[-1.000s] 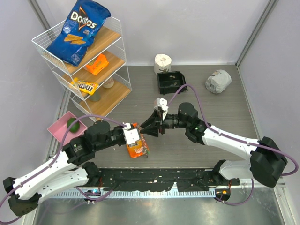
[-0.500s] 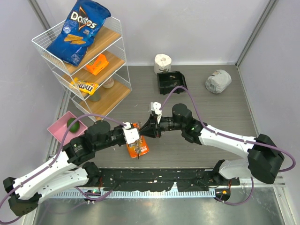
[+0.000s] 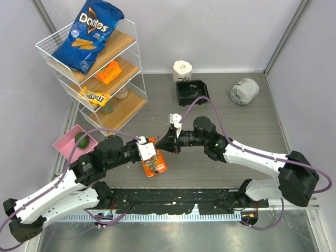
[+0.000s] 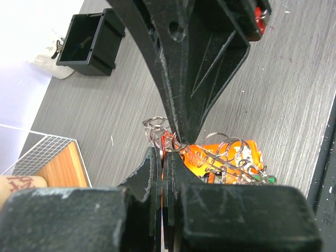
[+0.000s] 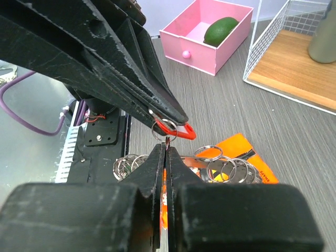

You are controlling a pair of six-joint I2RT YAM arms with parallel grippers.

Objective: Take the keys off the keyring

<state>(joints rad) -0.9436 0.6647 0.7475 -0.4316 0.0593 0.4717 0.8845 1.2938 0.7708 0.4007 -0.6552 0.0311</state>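
Note:
My left gripper (image 3: 154, 143) and right gripper (image 3: 161, 143) meet tip to tip above the table's near middle. In the left wrist view the left gripper (image 4: 165, 149) is shut on a red-headed key (image 4: 166, 139). In the right wrist view that red key (image 5: 178, 131) carries a small silvery ring (image 5: 163, 127), and my right gripper (image 5: 166, 147) is shut on the ring's lower edge. The keyring shows as a bunch of silvery wire rings (image 5: 226, 168), also seen from the left wrist (image 4: 231, 152), trailing over an orange packet (image 3: 155, 167). Other keys are not clear.
A black bin (image 3: 191, 92) and white toilet roll (image 3: 182, 68) stand at the back. A grey crumpled lump (image 3: 244, 91) is back right. A wire shelf (image 3: 134, 50) with snacks is back left. A pink box (image 3: 65, 143) holds an avocado.
My right gripper closed at the left gripper's tip, then held. The ring bunch shifted slightly. Both grippers are now shut.

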